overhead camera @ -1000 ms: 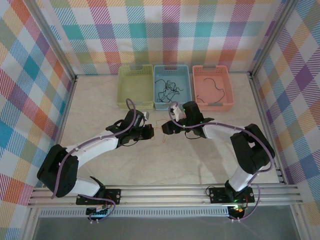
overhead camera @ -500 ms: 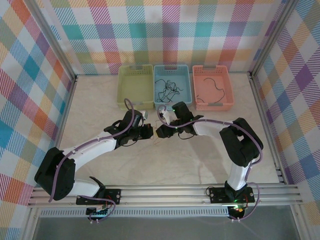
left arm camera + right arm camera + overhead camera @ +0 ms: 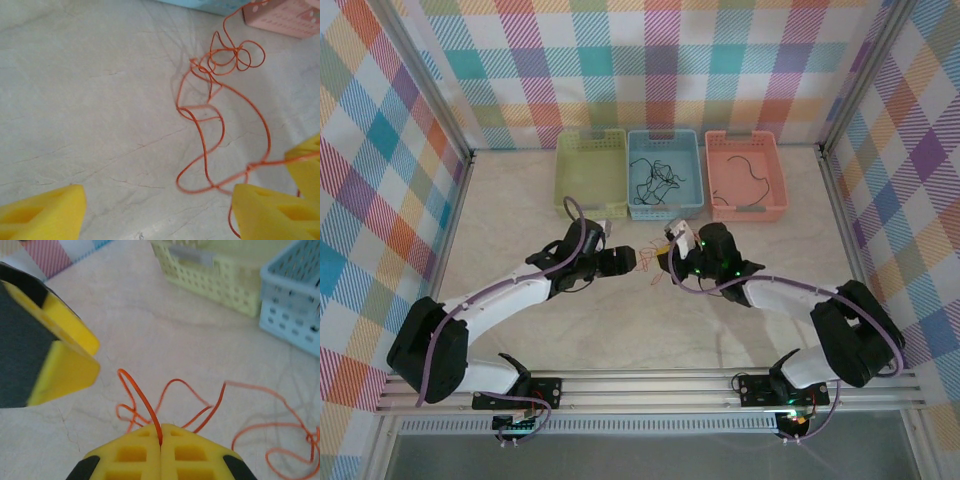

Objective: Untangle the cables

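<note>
A pale marbled worktop (image 3: 520, 230) carried a blue basket (image 3: 665, 210) at its far edge, holding loose black cables (image 3: 655, 178). Mid-worktop, my left claw (image 3: 155, 215) was spread wide. My right claw (image 3: 161, 432) was pressed together, pinching a curly orange cable (image 3: 648, 262) lying between them.

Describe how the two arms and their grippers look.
Left arm and right arm alike: white links, black joints, a lilac cable running along each. Small green lights glow near the right wrist. The fingers are yellow wedge-shaped blocks with rectangular recesses.
</note>
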Robot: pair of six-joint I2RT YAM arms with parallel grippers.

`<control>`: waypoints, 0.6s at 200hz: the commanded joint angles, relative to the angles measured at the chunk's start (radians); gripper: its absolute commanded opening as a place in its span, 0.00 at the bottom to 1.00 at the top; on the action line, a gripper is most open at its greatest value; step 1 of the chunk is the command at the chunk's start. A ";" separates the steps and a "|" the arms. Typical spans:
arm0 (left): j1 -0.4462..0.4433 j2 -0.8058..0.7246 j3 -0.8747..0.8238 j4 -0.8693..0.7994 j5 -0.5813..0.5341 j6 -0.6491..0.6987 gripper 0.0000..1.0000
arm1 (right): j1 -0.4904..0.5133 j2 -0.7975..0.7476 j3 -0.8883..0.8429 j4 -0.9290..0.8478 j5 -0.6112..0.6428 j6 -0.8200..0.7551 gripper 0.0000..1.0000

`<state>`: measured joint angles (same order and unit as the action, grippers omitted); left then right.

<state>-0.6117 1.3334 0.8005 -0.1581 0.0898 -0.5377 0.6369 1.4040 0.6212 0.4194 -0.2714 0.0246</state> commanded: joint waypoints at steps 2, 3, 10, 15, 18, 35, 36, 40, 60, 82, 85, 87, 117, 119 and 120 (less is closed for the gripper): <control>0.012 -0.053 -0.027 -0.011 -0.049 -0.013 0.80 | 0.010 -0.032 -0.047 0.203 -0.052 -0.058 0.00; 0.012 -0.053 -0.027 -0.011 -0.050 -0.013 0.80 | 0.010 -0.032 -0.048 0.202 -0.055 -0.059 0.00; 0.014 -0.063 -0.032 -0.009 -0.056 -0.015 0.81 | 0.013 -0.036 -0.054 0.203 -0.071 -0.059 0.00; 0.016 -0.069 -0.036 -0.009 -0.061 -0.018 0.81 | 0.014 -0.039 -0.055 0.203 -0.083 -0.059 0.00; 0.018 -0.073 -0.038 -0.009 -0.063 -0.020 0.82 | 0.015 -0.040 -0.055 0.203 -0.090 -0.060 0.00; 0.028 -0.097 -0.050 -0.010 -0.078 -0.031 0.82 | 0.021 -0.046 -0.054 0.203 -0.111 -0.062 0.00; 0.029 -0.100 -0.051 -0.010 -0.079 -0.031 0.82 | 0.021 -0.046 -0.054 0.203 -0.112 -0.063 0.00; 0.033 -0.106 -0.056 -0.008 -0.082 -0.035 0.82 | 0.022 -0.048 -0.054 0.203 -0.112 -0.064 0.00; 0.061 -0.147 -0.085 0.004 -0.084 -0.061 0.84 | 0.027 -0.050 -0.052 0.203 -0.124 -0.074 0.00; 0.086 -0.201 -0.119 0.038 -0.058 -0.068 0.84 | 0.037 -0.040 -0.041 0.196 -0.139 -0.095 0.00; 0.088 -0.205 -0.121 0.040 -0.053 -0.068 0.84 | 0.040 -0.038 -0.037 0.191 -0.139 -0.100 0.00; 0.088 -0.208 -0.122 0.041 -0.050 -0.067 0.84 | 0.043 -0.036 -0.036 0.188 -0.141 -0.106 0.00; 0.104 -0.221 -0.112 0.041 0.009 -0.057 0.86 | 0.091 -0.013 -0.042 0.194 -0.150 -0.240 0.00; 0.104 -0.220 -0.111 0.041 0.014 -0.057 0.86 | 0.095 -0.012 -0.044 0.196 -0.150 -0.250 0.00; 0.104 -0.219 -0.110 0.041 0.016 -0.058 0.86 | 0.096 -0.011 -0.046 0.199 -0.149 -0.255 0.00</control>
<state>-0.5236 1.1290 0.6888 -0.1452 0.0490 -0.5880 0.6952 1.3792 0.5747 0.5831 -0.3817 -0.0990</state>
